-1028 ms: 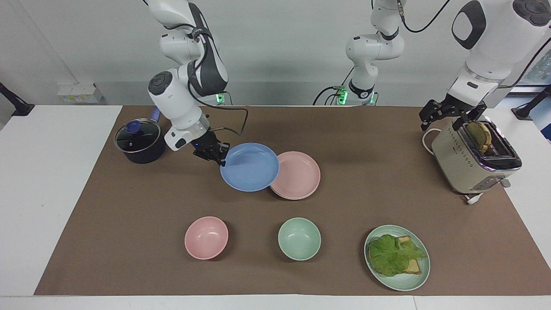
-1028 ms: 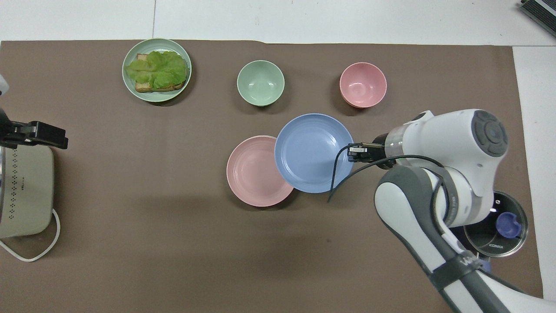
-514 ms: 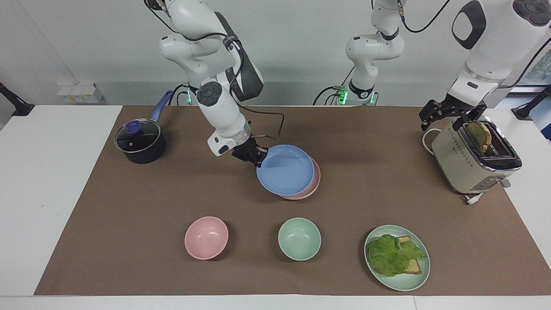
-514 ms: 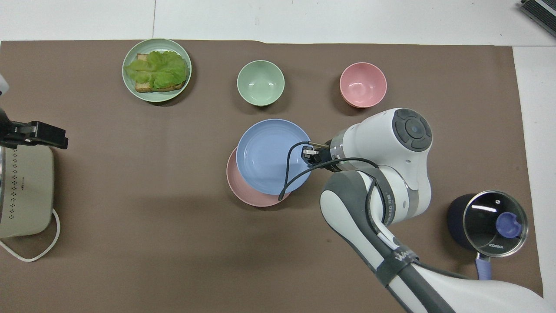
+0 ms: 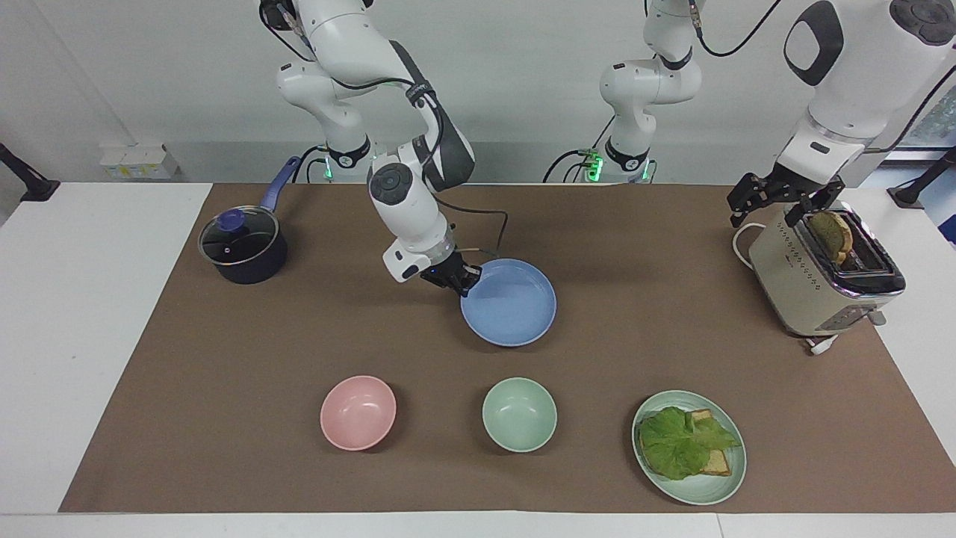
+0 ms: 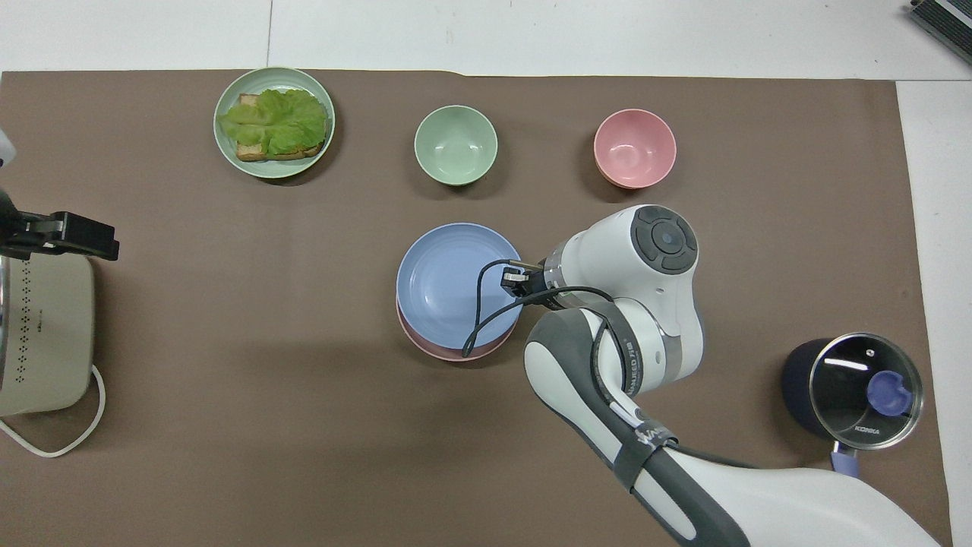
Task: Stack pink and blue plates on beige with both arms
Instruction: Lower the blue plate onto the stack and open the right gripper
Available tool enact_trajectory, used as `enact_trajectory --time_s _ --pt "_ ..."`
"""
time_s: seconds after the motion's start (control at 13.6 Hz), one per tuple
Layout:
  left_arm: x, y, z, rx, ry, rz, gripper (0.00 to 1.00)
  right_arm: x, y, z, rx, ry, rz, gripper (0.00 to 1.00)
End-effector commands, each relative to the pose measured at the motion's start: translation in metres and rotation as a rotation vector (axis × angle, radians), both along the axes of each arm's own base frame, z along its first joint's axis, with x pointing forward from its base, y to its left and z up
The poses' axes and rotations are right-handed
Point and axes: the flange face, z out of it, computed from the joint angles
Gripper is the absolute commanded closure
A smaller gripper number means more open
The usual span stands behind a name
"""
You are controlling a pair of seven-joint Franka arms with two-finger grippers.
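Observation:
My right gripper (image 5: 464,282) (image 6: 516,275) is shut on the rim of the blue plate (image 5: 511,302) (image 6: 452,285), at the side toward the right arm's end of the table. The blue plate lies almost squarely over the pink plate (image 6: 440,351). Only a thin pink crescent shows in the overhead view, and the facing view hides the pink plate fully. Whether the two plates touch I cannot tell. The beige plate is hidden. My left gripper (image 5: 773,209) (image 6: 76,235) waits open over the toaster, holding nothing.
A toaster (image 5: 821,276) (image 6: 38,334) with bread stands at the left arm's end. A lidded dark pot (image 5: 241,246) (image 6: 858,387) stands at the right arm's end. Farther from the robots are a pink bowl (image 5: 358,412), a mint bowl (image 5: 519,414) and a green plate (image 5: 702,489) with lettuce and toast.
The right arm has carried the blue plate toward the left arm's end, from beside the pink plate to right over it, and lowered it. The left arm has not moved.

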Motion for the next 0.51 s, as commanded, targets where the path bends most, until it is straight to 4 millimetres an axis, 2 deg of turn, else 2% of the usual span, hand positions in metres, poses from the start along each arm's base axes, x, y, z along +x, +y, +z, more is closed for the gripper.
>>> enact_trajectory --time_s 0.0,0.22,0.29,0.44 --pt "-0.002 0.003 0.006 0.004 0.003 -0.002 0.0 -0.003 -0.001 0.002 -0.011 0.003 -0.016 1.0" --pt "-0.002 0.003 0.006 0.004 0.003 -0.002 0.0 -0.006 -0.003 -0.003 -0.016 0.011 -0.006 1.0" --pt "-0.002 0.003 0.006 0.004 0.003 -0.002 0.0 -0.013 0.01 -0.004 -0.017 0.014 0.013 1.0" --pt "-0.002 0.003 0.006 0.004 0.003 -0.002 0.0 -0.016 0.012 -0.006 -0.018 0.019 0.013 0.91"
